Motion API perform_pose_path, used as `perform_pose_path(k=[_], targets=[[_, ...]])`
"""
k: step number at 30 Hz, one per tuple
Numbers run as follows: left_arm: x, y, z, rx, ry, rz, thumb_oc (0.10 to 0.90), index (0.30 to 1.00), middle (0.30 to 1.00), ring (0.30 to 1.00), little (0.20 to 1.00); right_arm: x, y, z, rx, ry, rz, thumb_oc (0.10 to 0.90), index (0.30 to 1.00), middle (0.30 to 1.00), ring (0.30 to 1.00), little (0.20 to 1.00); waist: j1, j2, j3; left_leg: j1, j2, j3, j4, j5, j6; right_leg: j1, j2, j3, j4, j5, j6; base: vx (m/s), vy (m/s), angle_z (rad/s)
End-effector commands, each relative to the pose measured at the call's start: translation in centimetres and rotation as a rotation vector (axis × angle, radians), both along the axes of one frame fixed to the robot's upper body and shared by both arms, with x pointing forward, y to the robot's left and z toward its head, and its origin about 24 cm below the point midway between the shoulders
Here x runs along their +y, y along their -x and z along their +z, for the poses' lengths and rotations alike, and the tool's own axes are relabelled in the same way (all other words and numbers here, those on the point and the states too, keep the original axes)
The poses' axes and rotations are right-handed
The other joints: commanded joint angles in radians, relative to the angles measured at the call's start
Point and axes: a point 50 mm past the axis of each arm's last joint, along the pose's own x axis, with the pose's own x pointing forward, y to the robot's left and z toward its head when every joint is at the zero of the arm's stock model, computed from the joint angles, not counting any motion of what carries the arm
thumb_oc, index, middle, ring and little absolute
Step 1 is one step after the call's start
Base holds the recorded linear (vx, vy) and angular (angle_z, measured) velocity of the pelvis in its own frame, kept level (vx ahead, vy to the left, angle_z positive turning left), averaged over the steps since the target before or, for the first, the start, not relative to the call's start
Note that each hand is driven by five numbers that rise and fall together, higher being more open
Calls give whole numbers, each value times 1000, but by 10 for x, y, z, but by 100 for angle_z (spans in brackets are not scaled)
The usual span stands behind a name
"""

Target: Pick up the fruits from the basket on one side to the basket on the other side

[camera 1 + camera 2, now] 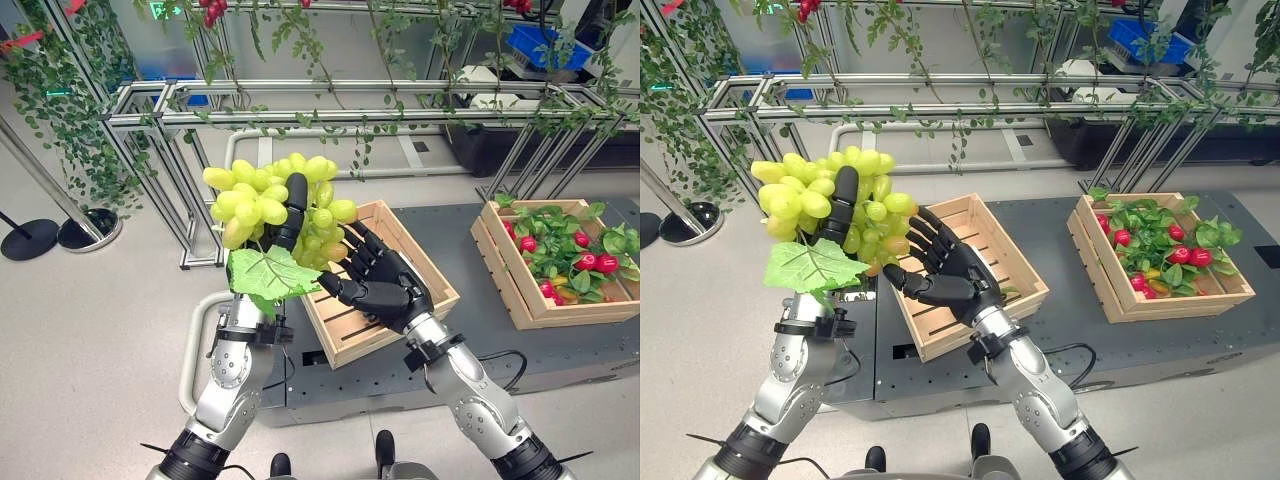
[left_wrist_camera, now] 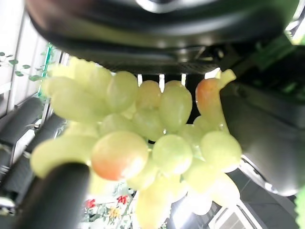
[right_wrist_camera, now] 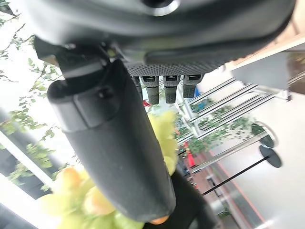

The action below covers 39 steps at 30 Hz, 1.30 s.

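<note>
the left hand point(image 1: 290, 205) has its fingers curled round a bunch of green grapes point(image 1: 270, 200), held in the air beside the empty wooden crate point(image 1: 385, 290). the right hand point(image 1: 385, 280) is spread with straight fingers just beside the bunch, over that crate. the far crate point(image 1: 520, 290) holds red fruit among leaves, so by my reading the transfer is midway, the grapes not yet set down.

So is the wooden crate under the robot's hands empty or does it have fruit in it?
Empty as far as it shows: bare slats line the wooden crate. The green grape bunch is held above it in the left hand, not inside.
</note>
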Motion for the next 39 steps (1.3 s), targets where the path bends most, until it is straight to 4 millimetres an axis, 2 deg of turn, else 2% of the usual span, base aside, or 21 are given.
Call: perform_pose_path(k=[1, 9, 17, 28, 39], targets=[[-17, 15, 69, -450, 59, -115, 400, 300, 300, 300, 300, 8, -2, 21, -69, -120, 5, 800, 900, 900, 900, 900, 8, 14, -101, 19, 16, -33, 3, -82, 16, 85, -61, -17, 2, -78, 45, 0, 0, 0], [-18, 8, 64, -360, 80, -141, 400, 300, 300, 300, 300, 14, 1, 39, -173, -235, 117, 800, 900, 900, 900, 900, 16, 10, -105, 17, 16, -37, 3, -82, 17, 86, -60, -22, 2, -80, 43, 0, 0, 0], [-11, 2, 54, -283, 54, -98, 400, 300, 300, 300, 300, 9, 4, 51, -315, -230, 132, 800, 900, 900, 900, 900, 20, 11, -107, 18, 15, -39, 3, -83, 19, 88, -59, -20, 2, -82, 42, 0, 0, 0], [-1, 0, 53, -283, 7, -13, 400, 300, 300, 300, 300, -7, 5, 62, -440, -143, 88, 800, 900, 900, 900, 900, 13, 14, -98, 21, 17, -36, 3, -84, 18, 86, -57, -11, 2, -80, 43, 0, 0, 0], [6, 3, 57, -351, -63, 82, 400, 300, 300, 300, 300, -14, 9, 72, -495, -174, 135, 800, 900, 900, 900, 900, 10, 12, -98, 27, 21, -32, 3, -85, 15, 92, -55, -8, 2, -82, 43, 0, 0, 0]])
